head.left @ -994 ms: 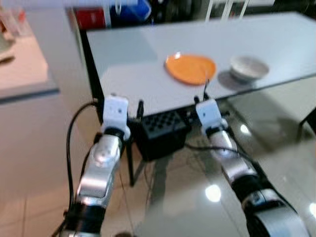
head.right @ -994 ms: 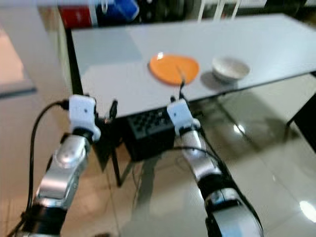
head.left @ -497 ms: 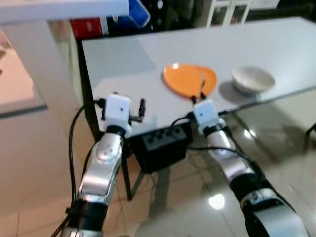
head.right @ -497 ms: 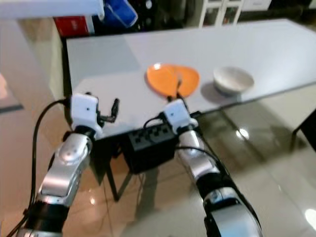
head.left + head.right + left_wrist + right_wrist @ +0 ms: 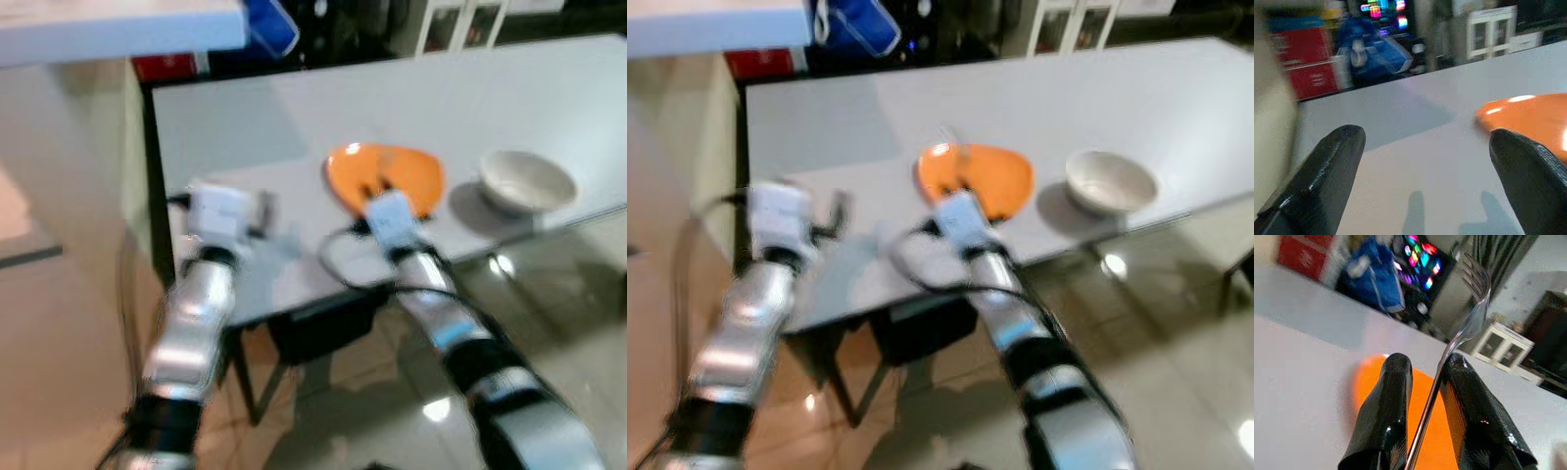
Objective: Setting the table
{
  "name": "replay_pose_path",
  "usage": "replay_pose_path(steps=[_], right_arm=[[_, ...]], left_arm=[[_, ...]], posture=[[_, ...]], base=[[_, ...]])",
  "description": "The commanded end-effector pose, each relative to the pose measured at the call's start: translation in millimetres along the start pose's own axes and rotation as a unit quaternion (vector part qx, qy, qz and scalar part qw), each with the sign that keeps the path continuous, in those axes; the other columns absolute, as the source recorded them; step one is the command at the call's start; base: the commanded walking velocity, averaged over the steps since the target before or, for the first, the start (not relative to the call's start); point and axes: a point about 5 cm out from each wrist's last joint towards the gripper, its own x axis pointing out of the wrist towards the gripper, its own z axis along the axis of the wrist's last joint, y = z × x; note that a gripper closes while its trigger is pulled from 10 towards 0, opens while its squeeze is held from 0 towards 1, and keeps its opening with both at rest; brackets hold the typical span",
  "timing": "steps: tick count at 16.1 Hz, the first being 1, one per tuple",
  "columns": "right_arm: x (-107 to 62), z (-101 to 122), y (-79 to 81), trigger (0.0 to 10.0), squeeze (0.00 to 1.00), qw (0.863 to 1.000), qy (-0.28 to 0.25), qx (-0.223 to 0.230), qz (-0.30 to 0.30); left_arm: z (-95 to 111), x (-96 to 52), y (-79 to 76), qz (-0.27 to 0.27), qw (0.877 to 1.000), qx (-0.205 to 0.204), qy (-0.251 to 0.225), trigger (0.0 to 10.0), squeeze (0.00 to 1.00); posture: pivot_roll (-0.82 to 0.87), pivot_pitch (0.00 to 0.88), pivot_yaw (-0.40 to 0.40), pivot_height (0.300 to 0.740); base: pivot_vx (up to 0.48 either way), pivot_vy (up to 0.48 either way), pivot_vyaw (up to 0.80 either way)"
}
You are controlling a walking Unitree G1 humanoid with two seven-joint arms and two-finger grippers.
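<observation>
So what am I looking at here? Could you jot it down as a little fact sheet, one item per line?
Surface: long pale grey table
Dishes: flat round orange plate with a small white ceramic bowl beside it, apart
Right end effector: over the table by the orange plate, shut on a silver metal fork, tines pointing up
Left end effector: open, holding nothing, above the table left of the plate
Behind the table: blue bag, red box

Both silver arms motion-blurred in head views. Thin metal fork (image 5: 1449, 347): handle end cut off by the frame's edge.
</observation>
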Motion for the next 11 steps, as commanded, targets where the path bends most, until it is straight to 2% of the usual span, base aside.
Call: replay_pose_path(steps=[1, 7, 8, 10, 11], right_arm=[[4.1, 9.5, 5.4, 0.0, 0.0, 1.0, -0.016, 0.011, 0.003], [7.2, 11.8, 8.0, 0.0, 0.0, 1.0, -0.013, 0.022, 0.014], [12.3, 14.3, 6.0, 10.0, 0.0, 1.0, -0.003, 0.027, 0.006], [20.6, 22.4, 0.7, 10.0, 0.0, 0.999, -0.006, 0.044, -0.001], [31.1, 32.5, -8.1, 10.0, 0.0, 0.998, -0.009, 0.067, -0.016]], left_arm=[[-1.0, 0.1, 10.0, 0.014, 1.0, 0.013, 0.004, 10.0, 0.0], [-2.9, 0.6, 6.5, 0.016, 1.0, 0.008, 0.009, 10.0, 0.0], [-3.0, 0.2, 8.2, 0.02, 1.0, 0.009, 0.011, 10.0, 0.0], [-3.3, 0.3, 9.9, 0.022, 1.0, 0.008, 0.011, 10.0, 0.0], [-3.0, 0.4, 11.0, 0.023, 1.0, 0.007, 0.011, 10.0, 0.0]], posture=[[0.15, 0.054, -0.02, 0.74], [0.15, 0.06, -0.019, 0.74], [0.15, 0.059, -0.018, 0.74], [0.15, 0.058, -0.014, 0.74], [0.15, 0.06, -0.011, 0.74]], base=[[0.352, -0.322, 0.0], [0.354, -0.321, 0.0], [0.0, 0.0, 0.0], [0.0, 0.0, 0.0], [0.0, 0.0, 0.0]])
